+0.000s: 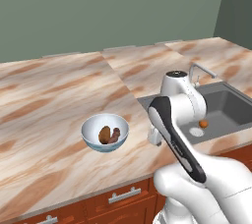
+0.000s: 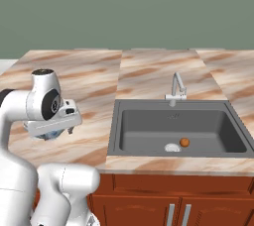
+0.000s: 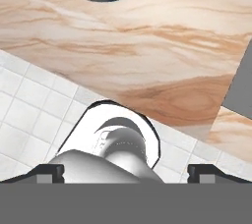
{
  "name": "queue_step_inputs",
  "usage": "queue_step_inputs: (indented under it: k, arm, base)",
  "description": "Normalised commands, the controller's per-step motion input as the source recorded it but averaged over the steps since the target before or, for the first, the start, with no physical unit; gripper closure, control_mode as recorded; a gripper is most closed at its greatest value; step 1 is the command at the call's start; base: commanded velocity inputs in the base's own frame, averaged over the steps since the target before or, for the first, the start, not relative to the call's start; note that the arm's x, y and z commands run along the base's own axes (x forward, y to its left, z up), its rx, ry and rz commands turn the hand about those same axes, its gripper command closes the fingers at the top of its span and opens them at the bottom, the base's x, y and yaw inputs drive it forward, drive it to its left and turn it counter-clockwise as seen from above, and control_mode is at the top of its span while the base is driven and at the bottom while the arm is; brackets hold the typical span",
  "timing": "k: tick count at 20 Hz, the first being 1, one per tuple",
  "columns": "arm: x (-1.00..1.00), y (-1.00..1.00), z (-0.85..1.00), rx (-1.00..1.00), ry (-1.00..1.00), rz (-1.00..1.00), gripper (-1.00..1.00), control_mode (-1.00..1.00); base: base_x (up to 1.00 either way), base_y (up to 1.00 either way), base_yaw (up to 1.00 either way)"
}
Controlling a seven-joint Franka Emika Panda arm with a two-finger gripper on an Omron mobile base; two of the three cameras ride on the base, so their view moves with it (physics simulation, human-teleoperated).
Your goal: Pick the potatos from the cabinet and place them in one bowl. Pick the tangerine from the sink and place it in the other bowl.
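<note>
Gripper [image 3: 126,171]: nearest of all; fingers spread wide with nothing between them; it hangs over the near counter edge, just right of the pale bowl and left of the sink
Pale bowl [image 1: 105,132]: stands on the marbled counter [image 1: 54,95] near its front edge; both potatoes [image 1: 109,135] lie inside it, touching each other; thin-walled and glossy, so I judge it would slide easily if nudged
Tangerine [image 2: 184,142]: rests on the floor of the sink [image 2: 149,131], toward the near right, just beside the round drain [image 2: 172,147]; apart from the basin walls
Handling of the tangerine: probably light, smooth and slightly yielding; being a ball it will likely roll if touched off-centre; best taken from straight above, jaws across its widest middle, with a gentle squeeze
Faucet [image 2: 177,88]: at the far rim of the sink; well behind the fruit, though a descent should stay clear of its spout
Dark bowl: I cannot place it
</note>
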Motion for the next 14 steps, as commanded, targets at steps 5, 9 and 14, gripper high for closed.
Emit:
queue_step_inputs:
  k: [5,9,14]
  arm:
    - [-0.01,0.00,0.00,0.00,0.00,0.02,-1.00,-1.00]
    - [0.00,0.00,0.00,0.00,0.00,0.00,-1.00,-1.00]
    - [0.00,0.00,0.00,0.00,0.00,0.00,-1.00,-1.00]
  base:
    - [0.00,0.00,0.00]
    - [0.00,0.00,0.00]
    - [0.00,0.00,0.00]
